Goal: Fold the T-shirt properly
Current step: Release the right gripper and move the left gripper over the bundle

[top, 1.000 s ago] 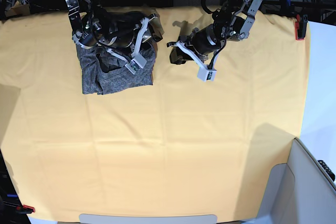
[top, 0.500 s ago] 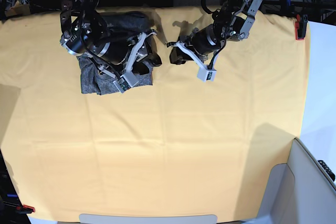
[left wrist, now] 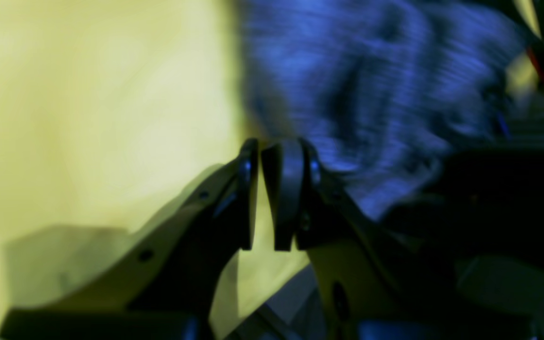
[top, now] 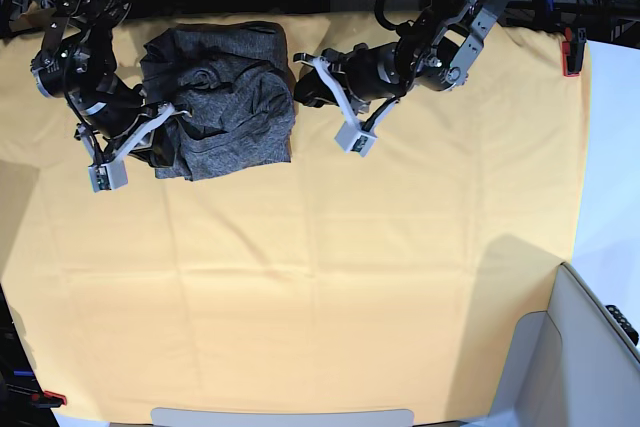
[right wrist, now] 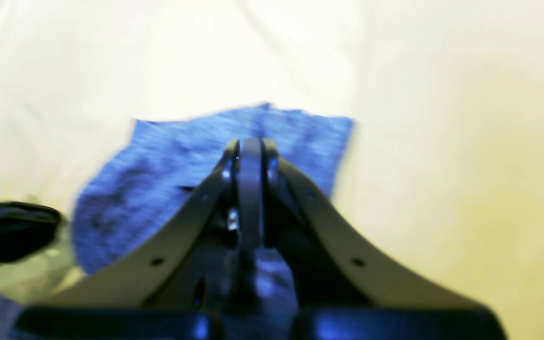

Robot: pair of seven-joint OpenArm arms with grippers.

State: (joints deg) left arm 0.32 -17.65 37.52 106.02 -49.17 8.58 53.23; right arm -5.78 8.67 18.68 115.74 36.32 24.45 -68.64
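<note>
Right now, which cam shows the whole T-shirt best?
Base view: the T-shirt shows whole, a bunched grey pile on the yellow cloth between both arms. The right wrist view shows a large blurred part of it; the left wrist view shows a blurred patch behind the left end effector.

Both wrist views are smeared by blur: in the left one the T-shirt [left wrist: 371, 94] is only a streaked bluish mass cut off by the top edge, its folds unreadable. In the right wrist view the shirt's near part is hidden behind the right gripper [right wrist: 250, 156], and its edges are soft. In the base view the shirt's left edge is covered by the right arm, and the left gripper [top: 305, 82] is too dark and small to read its jaws.
</note>
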